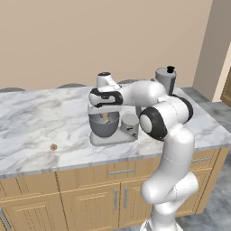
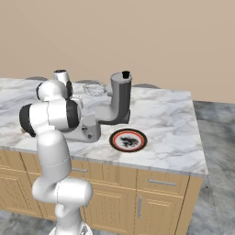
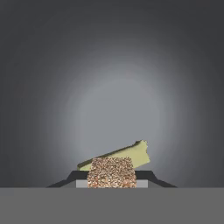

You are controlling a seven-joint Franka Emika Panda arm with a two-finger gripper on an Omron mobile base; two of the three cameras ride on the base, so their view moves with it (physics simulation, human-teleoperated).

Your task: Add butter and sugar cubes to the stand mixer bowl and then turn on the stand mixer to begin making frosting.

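Hand view first: I see my gripper (image 3: 112, 183) at the bottom with its two dark finger tips drawn narrow around a tan-brown speckled sugar cube (image 3: 111, 172), so one cube is held between them. Just past that cube, the pale yellow butter (image 3: 131, 156) lies tilted on the grey inner floor of the stand mixer bowl (image 3: 113, 87), whose wall fills everything around it. From the left base view, my white arm reaches over from the right and the hand hangs directly above the bowl (image 1: 103, 127), where I can make out a small tan speck between the fingers (image 1: 105, 116). The bowl sits on the flat base of the stand mixer (image 1: 129, 127), with the round column just to its right. A second sugar cube (image 1: 53, 147) rests on the marble counter (image 1: 36, 122), well to the left of the mixer and nearer the front edge. From the right base view, a red-rimmed plate (image 2: 128, 140) lies on the counter just to the right of the mixer's base (image 2: 92, 133), and the mixer's own tilted-up grey head rises behind it.
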